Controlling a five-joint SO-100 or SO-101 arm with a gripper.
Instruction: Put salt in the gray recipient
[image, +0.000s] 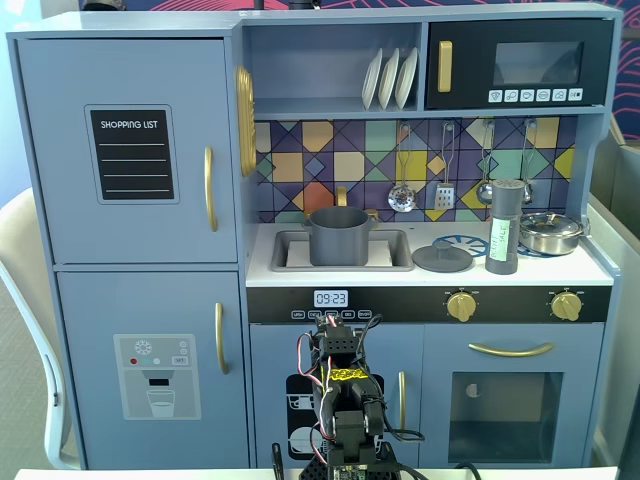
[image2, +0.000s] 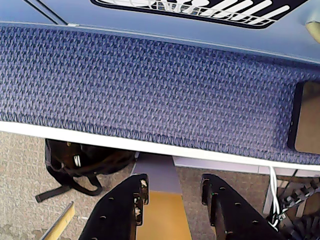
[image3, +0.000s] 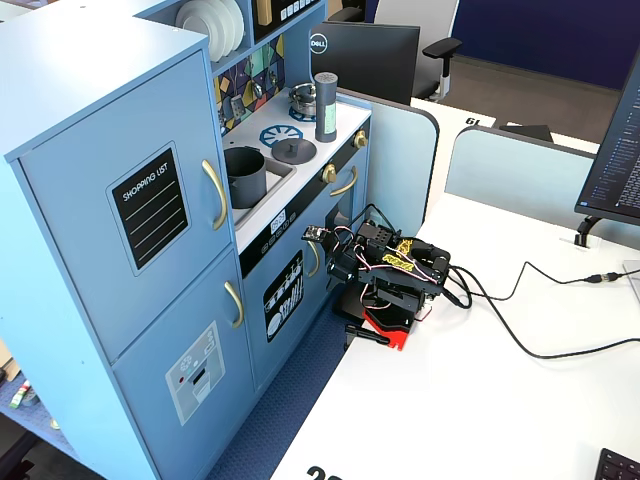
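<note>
The salt (image: 505, 228) is a tall gray shaker with a pale green label. It stands upright on the toy kitchen's counter, right of the sink, and shows in both fixed views (image3: 325, 107). The gray recipient (image: 338, 236), a dark gray pot with side handles, sits in the sink (image3: 245, 176). My arm (image: 340, 400) is folded low on the white table in front of the kitchen (image3: 392, 272), far below both. In the wrist view my gripper (image2: 174, 179) points down past the table edge, open, with an orange and gray panel and floor between its black fingers (image2: 125, 205).
A flat gray lid (image: 442, 259) lies between sink and salt. A shiny silver pan (image: 550, 232) sits right of the salt. Utensils (image: 445, 165) hang above the counter. A black bag (image2: 85, 162) lies on the floor. Cables (image3: 520, 320) cross the table.
</note>
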